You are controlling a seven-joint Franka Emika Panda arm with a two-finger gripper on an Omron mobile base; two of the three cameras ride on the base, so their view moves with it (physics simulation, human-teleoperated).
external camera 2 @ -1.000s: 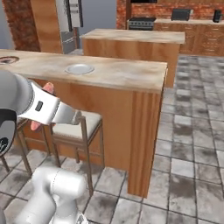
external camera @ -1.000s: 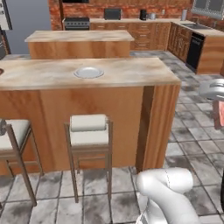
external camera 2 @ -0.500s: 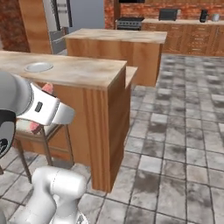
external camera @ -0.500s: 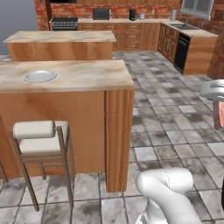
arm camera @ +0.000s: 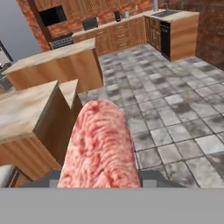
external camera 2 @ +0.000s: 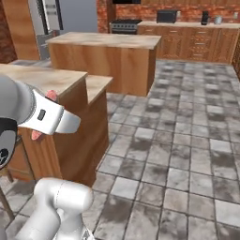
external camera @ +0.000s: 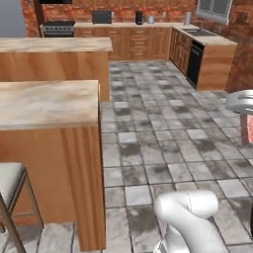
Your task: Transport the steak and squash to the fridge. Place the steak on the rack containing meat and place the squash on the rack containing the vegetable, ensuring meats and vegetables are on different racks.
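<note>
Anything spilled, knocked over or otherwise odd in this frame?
Nothing stands out. The steak sits gripped in the gripper and rides above the tiled floor. The counters and the stool stand upright, and no spill marks the tiles.

Steak point(arm camera: 101, 146): one, marbled pink-red.
Islands: two, wood with pale tops, the near one point(external camera: 47, 106) and the far one point(external camera: 54, 45).
Stool point(external camera: 9, 180): one, white seat, beside the near island.
Range point(external camera: 58, 28): one, black, on the back wall.
Microwave point(external camera: 102, 17): one, dark, on the back counter.
Fridge point(external camera 2: 63, 16): one, grey steel.
Sink point(external camera: 198, 32): one, in the right-hand counter.
Dishwasher point(external camera: 193, 62): one, black-fronted, under that counter.
Window point(external camera: 215, 8): one.
</note>
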